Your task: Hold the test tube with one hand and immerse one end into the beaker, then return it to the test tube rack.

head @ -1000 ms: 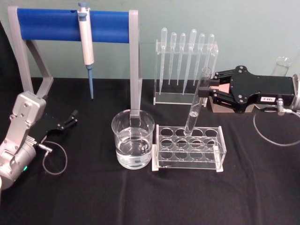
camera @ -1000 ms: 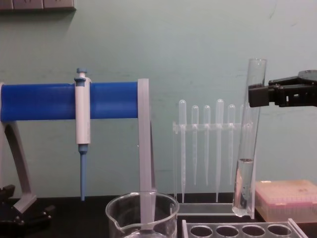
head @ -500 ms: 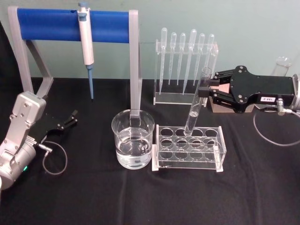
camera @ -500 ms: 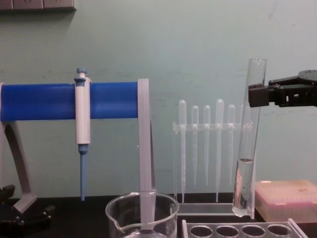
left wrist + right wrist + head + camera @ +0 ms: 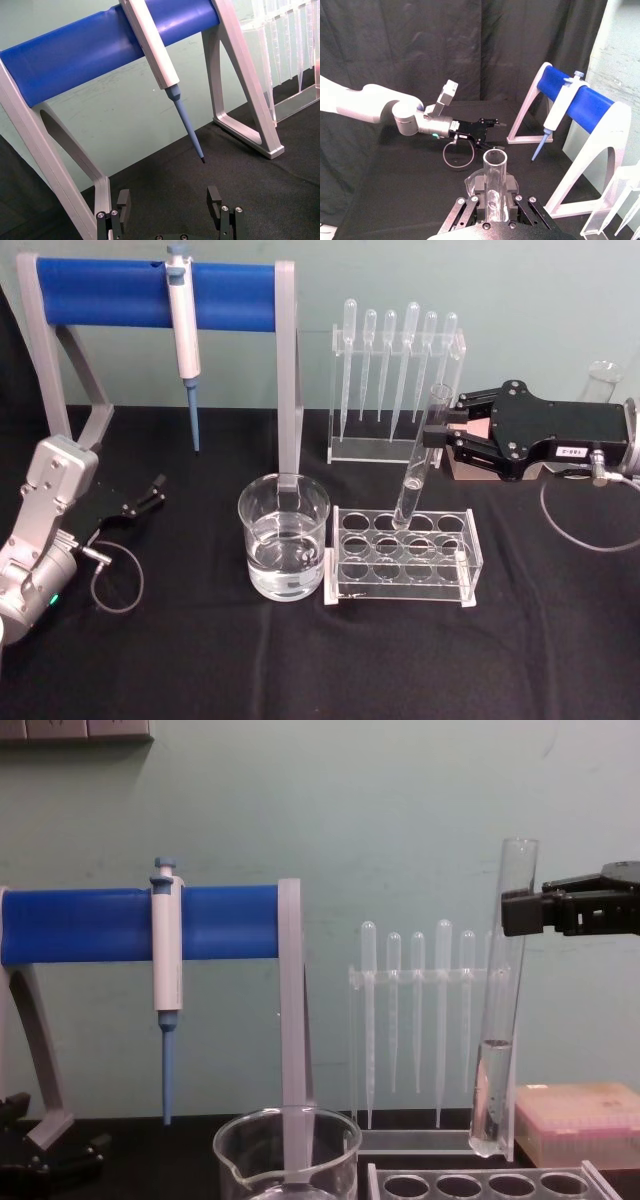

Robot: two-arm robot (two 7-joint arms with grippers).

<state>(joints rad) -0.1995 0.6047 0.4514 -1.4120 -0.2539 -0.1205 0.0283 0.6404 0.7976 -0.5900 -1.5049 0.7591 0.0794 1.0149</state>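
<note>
The right end effector (image 5: 437,438) pinches the tilted, clear test tube (image 5: 420,462), liquid in its bottom, near its rim above the rack (image 5: 398,592). Nothing has moved since a second ago. The left end effector (image 5: 152,492) sits spread, parked.

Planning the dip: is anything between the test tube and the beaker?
Nothing visible. The right gripper holds the test tube over the rack; the beaker stands open just left of the rack, the stand's grey leg behind it.

We see bright, even light across the pale wall (image 5: 400,800). The black surface (image 5: 200,660) stays dark and matte, while small highlights glint on the beaker (image 5: 284,540) and tube (image 5: 505,970).
</note>
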